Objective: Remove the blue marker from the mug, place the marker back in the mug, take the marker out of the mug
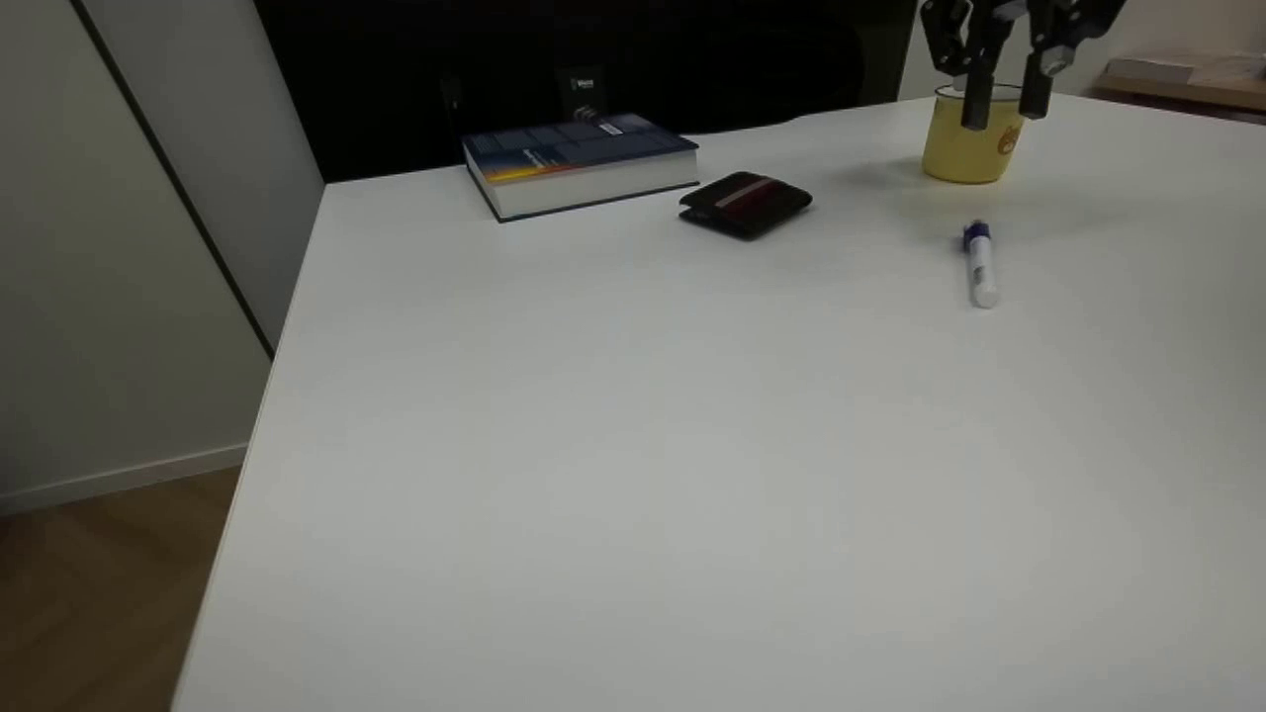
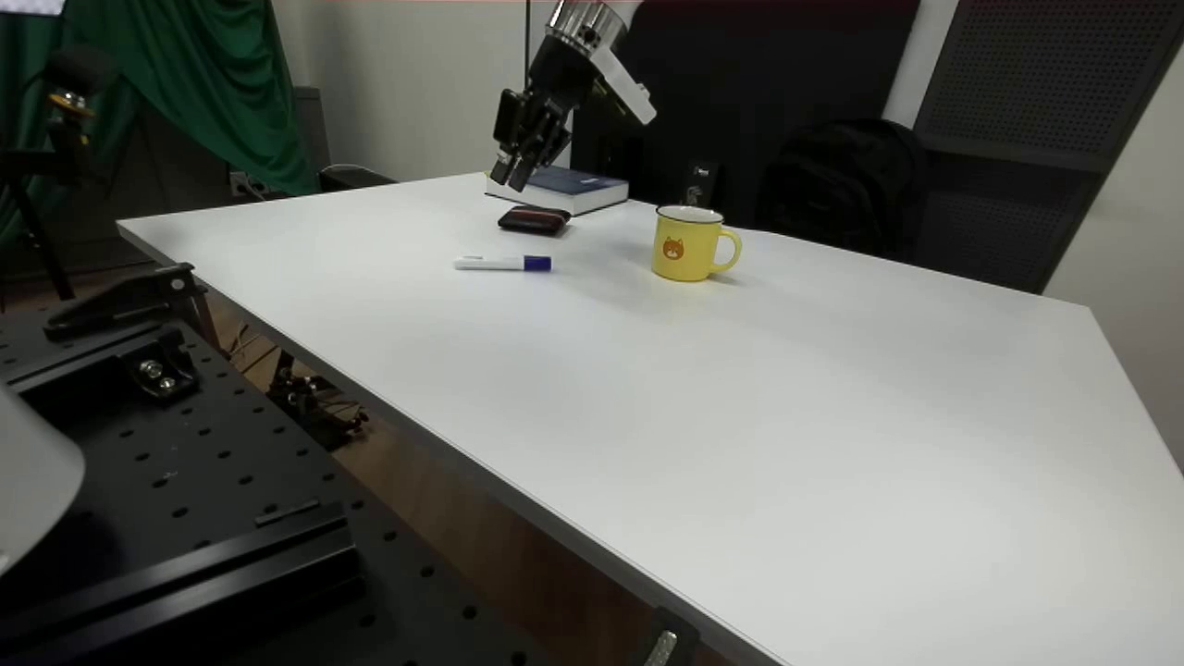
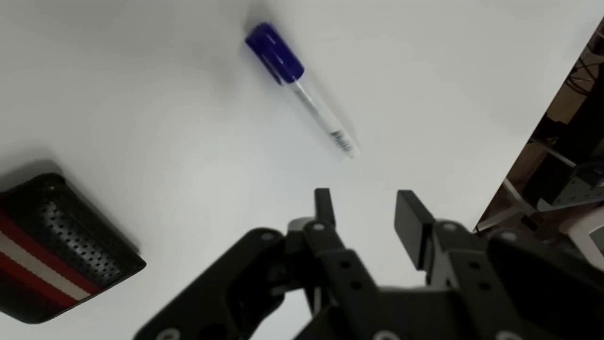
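Observation:
The blue marker lies flat on the white table, with a white barrel and a dark blue cap. It shows in both exterior views (image 1: 981,267) (image 2: 499,264) and in the wrist view (image 3: 315,103). The yellow mug (image 1: 967,153) stands upright, apart from the marker; its handle shows in an exterior view (image 2: 683,252). The mug is out of the wrist view. My gripper (image 3: 363,196) is open with nothing between its fingers. It hangs above the table in both exterior views (image 1: 1005,107) (image 2: 511,178). In the wrist view the marker lies beyond the fingertips.
A black wallet with a red and pale stripe (image 1: 747,206) lies near the marker and also shows in the wrist view (image 3: 71,255). A thick blue book (image 1: 584,163) lies behind it near the table's edge. A black backpack (image 2: 842,190) is behind the table.

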Tool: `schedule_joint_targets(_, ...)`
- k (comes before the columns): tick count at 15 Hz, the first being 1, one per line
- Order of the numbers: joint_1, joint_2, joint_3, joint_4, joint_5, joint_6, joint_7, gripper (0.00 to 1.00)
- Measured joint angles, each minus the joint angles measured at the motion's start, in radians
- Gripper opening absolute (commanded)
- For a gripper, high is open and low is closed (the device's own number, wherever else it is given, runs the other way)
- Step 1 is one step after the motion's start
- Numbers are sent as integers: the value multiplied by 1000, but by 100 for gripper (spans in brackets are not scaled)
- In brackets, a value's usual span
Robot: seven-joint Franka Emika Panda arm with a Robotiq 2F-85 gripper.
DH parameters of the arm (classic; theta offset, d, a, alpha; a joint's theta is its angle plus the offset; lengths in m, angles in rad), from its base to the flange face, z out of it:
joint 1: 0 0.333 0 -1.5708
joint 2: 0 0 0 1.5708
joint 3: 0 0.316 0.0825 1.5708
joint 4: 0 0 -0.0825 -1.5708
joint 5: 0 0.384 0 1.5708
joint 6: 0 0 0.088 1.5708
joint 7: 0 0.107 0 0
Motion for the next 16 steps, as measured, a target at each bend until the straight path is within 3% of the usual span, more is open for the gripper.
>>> schedule_joint_targets(4, 48, 1, -46, 7, -38, 60, 32, 98)
schedule_joint_targets(12, 171, -8, -130, -83, -258, 442, 344, 100)
schedule_joint_targets(16, 230, -24, -182, -170, -427, 526, 536, 100)
